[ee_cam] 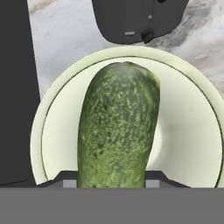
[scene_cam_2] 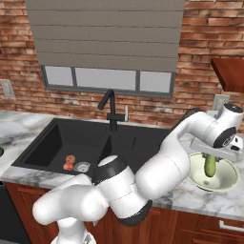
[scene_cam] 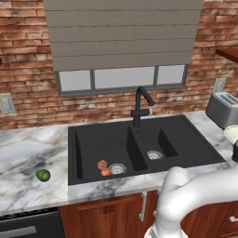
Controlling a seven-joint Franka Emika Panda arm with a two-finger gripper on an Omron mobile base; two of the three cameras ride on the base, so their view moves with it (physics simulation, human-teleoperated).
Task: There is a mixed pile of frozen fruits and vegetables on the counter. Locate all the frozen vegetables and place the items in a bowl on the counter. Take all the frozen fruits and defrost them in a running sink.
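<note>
The end effector (scene_cam_2: 210, 164) is clamped on the cucumber (scene_cam_2: 210, 165), which is held roughly level over the bowl (scene_cam_2: 228, 181). In the hand view the cucumber (ee_cam: 119, 131) runs straight out between the finger pads (ee_cam: 69, 183), its far tip over the pale floor of the bowl (ee_cam: 188, 135); whether the tip touches the bowl I cannot tell. The bowl sits on the marble table (scene_cam_2: 209, 202) to the right of the sink (scene_cam_2: 47, 143), close to the front edge. Past the bowl's far rim in the hand view is a dark rounded object (ee_cam: 138, 19), too cropped to name.

The white arm (scene_cam_2: 157, 176) arches from the lower left of the right base view over the table to the bowl.

In the sink's left basin, two reddish fruits (scene_cam: 104, 168) lie touching each other just beside the silver drain (scene_cam: 117, 168); the right base view shows the same pair (scene_cam_2: 69, 162) beside that drain (scene_cam_2: 82, 167). The black faucet (scene_cam: 141, 106) stands behind the divider between basins. No running water can be made out.

The round green vegetable (scene_cam: 43, 175) lies on the table (scene_cam: 28, 153) left of the sink, well apart from the bowl. A silver toaster (scene_cam: 223, 109) stands at the far right, against the brick wall (scene_cam: 28, 69).
</note>
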